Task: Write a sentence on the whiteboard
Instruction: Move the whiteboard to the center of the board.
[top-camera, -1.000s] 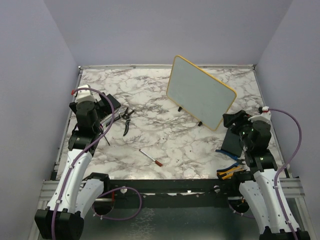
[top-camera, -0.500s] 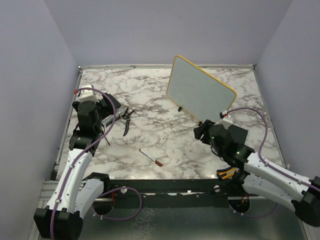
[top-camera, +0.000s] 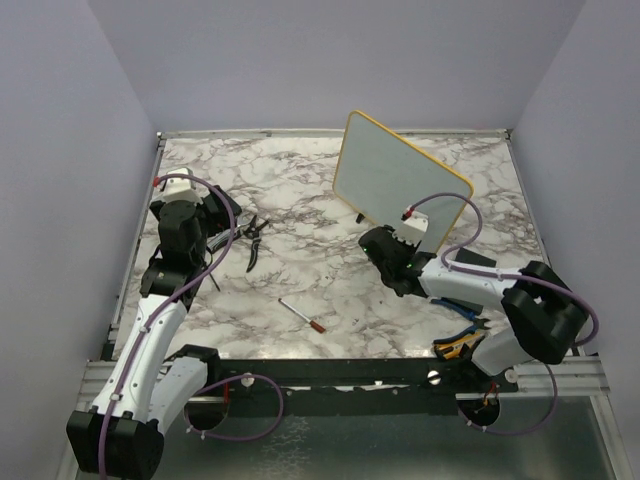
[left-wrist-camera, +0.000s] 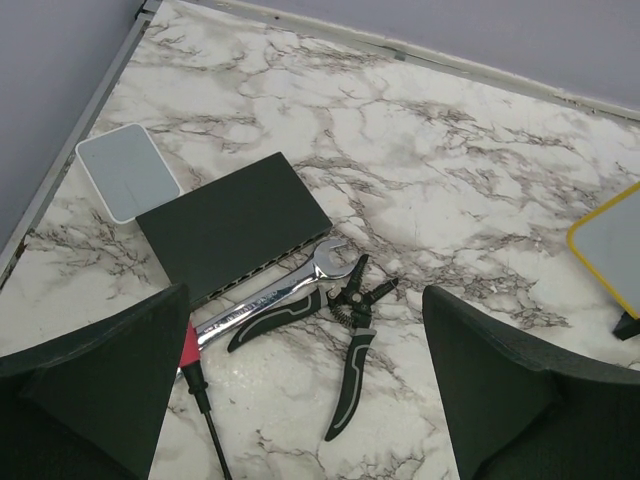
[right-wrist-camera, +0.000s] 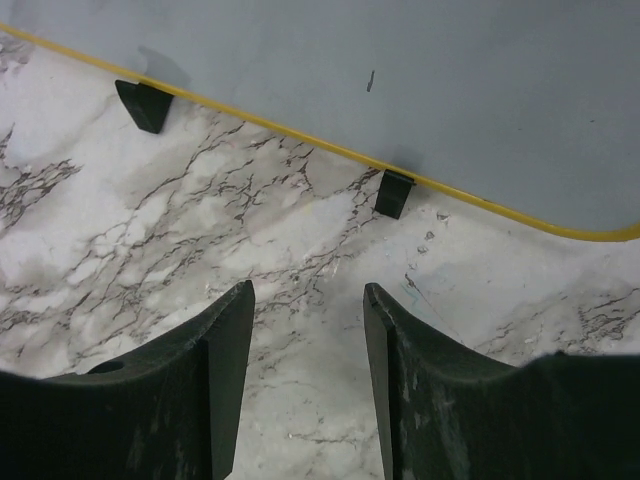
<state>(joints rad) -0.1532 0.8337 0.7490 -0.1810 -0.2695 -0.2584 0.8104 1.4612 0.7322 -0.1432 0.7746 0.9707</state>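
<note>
Marble tabletop (top-camera: 300, 190), whiteboard (right-wrist-camera: 420, 90) standing just beyond right fingers (right-wrist-camera: 215, 380), parted and empty, left fingers (left-wrist-camera: 95, 375) spread wide

The tabletop (top-camera: 300, 190) is a smooth marble-patterned sheet, white with grey veins and a soft sheen. The whiteboard (right-wrist-camera: 420, 70) has a smooth, pale grey satin face edged thinly in yellow, and stands on matt black plastic feet (right-wrist-camera: 393, 192). The wrench (left-wrist-camera: 262, 303) is bright polished metal, while the pliers (left-wrist-camera: 350, 350) have dull dark handles. The dark slab (left-wrist-camera: 232, 228) looks matt black. The right gripper (right-wrist-camera: 308, 295) has fingers (right-wrist-camera: 215, 380) of matt black plastic, faintly grainy.
</note>
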